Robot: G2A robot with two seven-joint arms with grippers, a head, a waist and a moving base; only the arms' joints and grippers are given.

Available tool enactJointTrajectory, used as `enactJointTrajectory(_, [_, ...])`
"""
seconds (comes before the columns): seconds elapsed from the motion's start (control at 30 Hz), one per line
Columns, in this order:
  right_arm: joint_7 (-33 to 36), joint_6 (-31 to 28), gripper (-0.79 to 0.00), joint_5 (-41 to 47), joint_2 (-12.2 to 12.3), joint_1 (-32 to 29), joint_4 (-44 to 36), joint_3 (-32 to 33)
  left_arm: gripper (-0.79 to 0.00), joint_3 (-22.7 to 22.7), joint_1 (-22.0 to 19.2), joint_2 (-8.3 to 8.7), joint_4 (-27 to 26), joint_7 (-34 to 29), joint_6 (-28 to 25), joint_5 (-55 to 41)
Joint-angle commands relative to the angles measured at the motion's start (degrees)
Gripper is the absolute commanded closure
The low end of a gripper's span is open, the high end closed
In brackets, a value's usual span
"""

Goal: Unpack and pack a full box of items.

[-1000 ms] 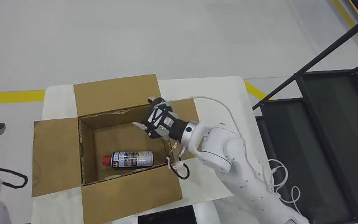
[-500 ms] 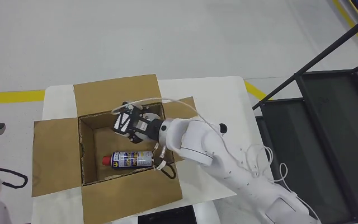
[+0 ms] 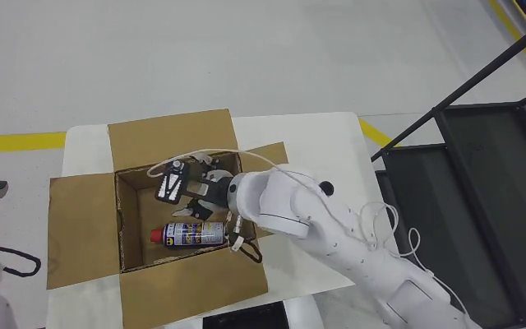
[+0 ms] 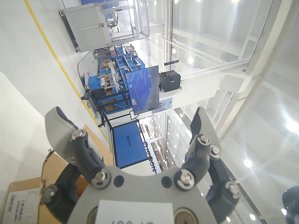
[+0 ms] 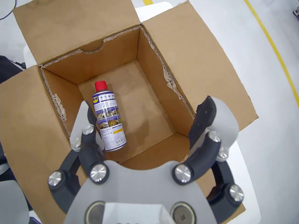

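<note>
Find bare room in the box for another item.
The box floor is bare from the spray can, lying along one wall, across to the opposite wall. Tight only beside the can, open right gripper overhead. The table past the side flap is bare too.

The cardboard box [image 5: 201, 54] stands open on its base. All four flaps are folded outward, and the inner edges are torn and ragged along the rim. Its brown floor lies below the spread fingers [image 5: 87, 120] of the right gripper [image 5: 146, 105], which hang above the opening. One spray can [image 5: 108, 115] lies on its side on that floor, close along one wall. It is just beside and below one finger and well apart from the other. The can is blue and yellow, with a printed label facing up and a red cap. The cap points away from the fingers, and the base end lies nearest them.
</note>
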Motion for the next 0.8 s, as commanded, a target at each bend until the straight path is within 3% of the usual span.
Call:
enactJointTrajectory(0.0, [0.97,0.25,-0.785,0.52,-0.03,0.31,0.03,0.02,-0.785,0.00,0.00,0.00,0.00,0.00,0.00,0.00])
enactJointTrajectory(0.67, [0.97,0.25,-0.785,0.52,-0.03,0.31,0.03,0.02,-0.785,0.00,0.00,0.00,0.00,0.00,0.00,0.00])
enactJointTrajectory(0.77, [6.09,-0.72,-0.785,-5.40,0.03,1.08,0.90,-2.71,-0.785,0.00,0.00,0.00,0.00,0.00,0.00,0.00])
